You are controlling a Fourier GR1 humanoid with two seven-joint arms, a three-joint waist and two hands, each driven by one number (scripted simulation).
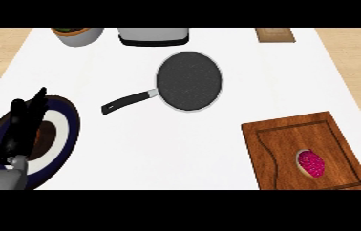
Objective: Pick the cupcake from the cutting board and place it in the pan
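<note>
Cupcake (pixel 311 163), pink-topped, sits untouched on the cutting board (pixel 282 139) at four o'clock of the bench (pixel 233 115). Pan (pixel 189 81) lies near centre, handle toward eight o'clock, interior free to receive it. Left robot hand (pixel 25 125) rests at nine o'clock over a plate (pixel 67 125), fingers straight, holding nothing. Right robot hand absent from view.

Up at the counter's (pixel 211 144) far edge you've got a potted plant (pixel 78 35) at left, a toaster (pixel 154 36) just right of it, a small wooden block (pixel 274 34) far right. Near left: a dark-rimmed plate (pixel 60 130).
</note>
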